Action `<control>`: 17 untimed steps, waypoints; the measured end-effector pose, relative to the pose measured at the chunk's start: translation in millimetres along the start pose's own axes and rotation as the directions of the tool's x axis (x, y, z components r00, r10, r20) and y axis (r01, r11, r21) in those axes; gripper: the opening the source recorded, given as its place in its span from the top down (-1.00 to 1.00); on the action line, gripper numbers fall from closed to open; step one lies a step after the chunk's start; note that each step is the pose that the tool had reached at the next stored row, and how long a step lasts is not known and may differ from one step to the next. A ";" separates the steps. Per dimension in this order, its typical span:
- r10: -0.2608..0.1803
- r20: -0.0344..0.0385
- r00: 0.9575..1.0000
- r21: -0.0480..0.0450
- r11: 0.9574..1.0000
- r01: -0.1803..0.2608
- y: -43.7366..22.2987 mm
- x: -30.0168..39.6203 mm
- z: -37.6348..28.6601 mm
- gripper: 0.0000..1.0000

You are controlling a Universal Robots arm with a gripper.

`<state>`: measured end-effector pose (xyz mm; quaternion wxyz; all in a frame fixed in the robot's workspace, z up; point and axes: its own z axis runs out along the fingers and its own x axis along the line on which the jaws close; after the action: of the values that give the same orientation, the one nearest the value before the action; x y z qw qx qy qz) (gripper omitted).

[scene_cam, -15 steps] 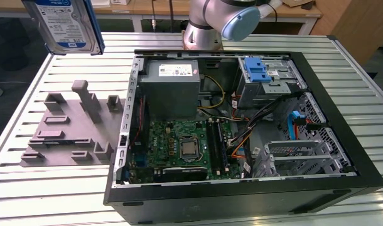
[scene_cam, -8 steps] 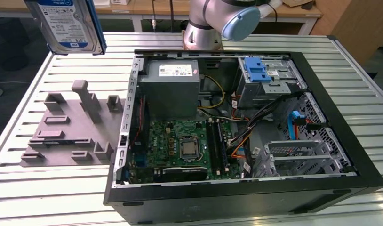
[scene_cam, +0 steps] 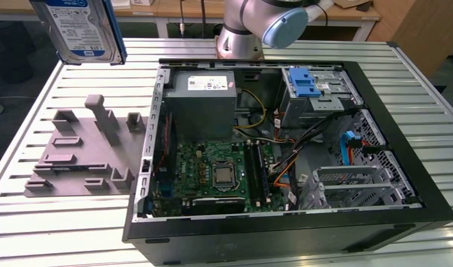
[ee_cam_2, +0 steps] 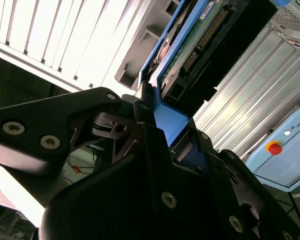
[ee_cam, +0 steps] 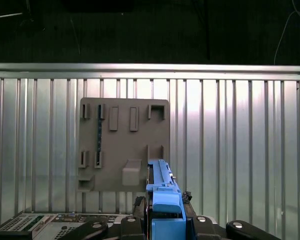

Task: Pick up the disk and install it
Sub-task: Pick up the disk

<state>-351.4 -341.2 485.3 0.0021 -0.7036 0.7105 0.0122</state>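
Disk (scene_cam: pixel 79 28): flat silver drive with a white-and-blue label and a blue plastic carrier round its edge. In the exterior view it hangs upright in the air, label facing the camera, at that view's upper left. It is above the far corner of the slatted metal desk (scene_cam: pixel 63 222) and touches nothing below.

In the second wrist view the disk's (ee_cam_2: pixel 190 42) green circuit-board side and connector pins show, with the blue carrier running down into the tool (ee_cam_2: pixel 172 125). In the first wrist view the disk (ee_cam: pixel 161 185) is seen edge-on as a blue strip sticking out from the tool (ee_cam: pixel 165 212).

Tool: clamped on the disk at the carrier end. The black fingers (ee_cam_2: pixel 145 115) press either side of the blue plastic, and the rest of the drive sticks out past the fingertips.

A grey fixture (scene_cam: pixel 70 161) with slots and posts lies on the desk; in the first wrist view the fixture (ee_cam: pixel 122 135) is straight beyond the disk. An open case (scene_cam: pixel 286 245) lies just beside the fixture on the exterior view's right. Inside it are a power supply (scene_cam: pixel 204 105), a motherboard (scene_cam: pixel 211 172) and a blue-latched cage (scene_cam: pixel 315 92), all well apart from the disk. The arm (scene_cam: pixel 264 22) stands behind the case.
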 end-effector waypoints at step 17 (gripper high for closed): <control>0.000 0.000 1.000 0.000 1.000 0.000 -21.4 -0.3 -0.3 0.27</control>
<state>-329.9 -341.2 485.3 0.0021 -0.7036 0.7105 0.0122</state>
